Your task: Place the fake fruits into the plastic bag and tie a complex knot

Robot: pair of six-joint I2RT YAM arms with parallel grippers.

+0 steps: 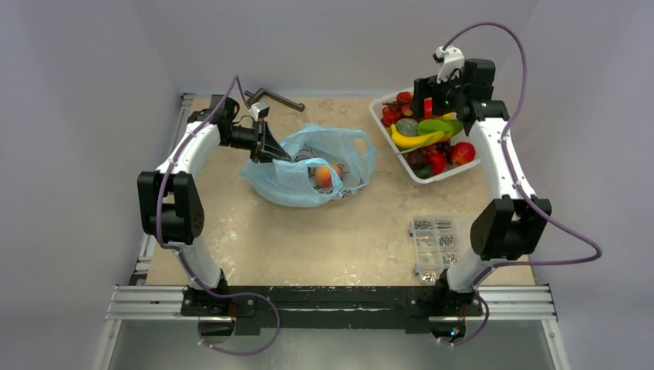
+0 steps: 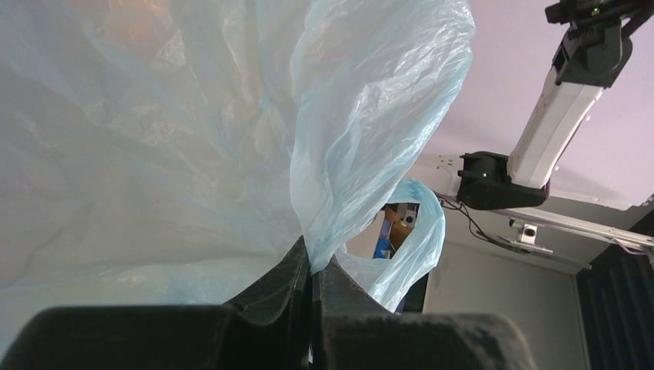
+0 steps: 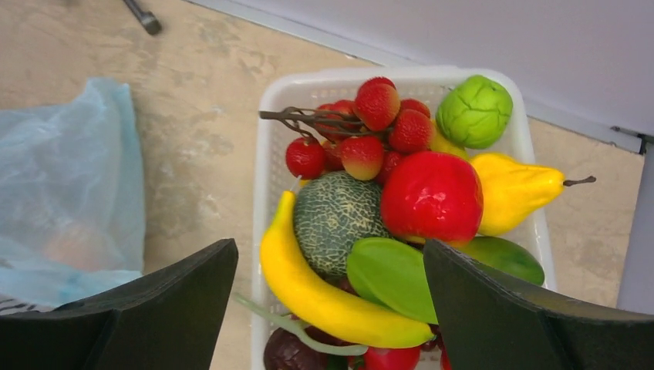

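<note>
The light-blue plastic bag (image 1: 312,166) lies open mid-table with an orange-red fruit (image 1: 324,176) inside. My left gripper (image 1: 271,148) is shut on the bag's left rim; the wrist view shows the film (image 2: 362,131) pinched between the jaws, with a handle loop (image 2: 420,239) beyond. The other fake fruits sit in a white tray (image 1: 379,106) at the back right: a yellow banana (image 3: 324,289), netted green melon (image 3: 335,216), red fruit (image 3: 432,196), yellow pear (image 3: 513,189), strawberries (image 3: 378,104). My right gripper (image 3: 332,262) is open above the tray, over the banana.
A clear box of metal screws (image 1: 434,247) sits at the front right near the right arm's base. A dark metal crank tool (image 1: 274,98) lies at the back of the table behind the bag. The bag's edge (image 3: 69,193) shows left of the tray.
</note>
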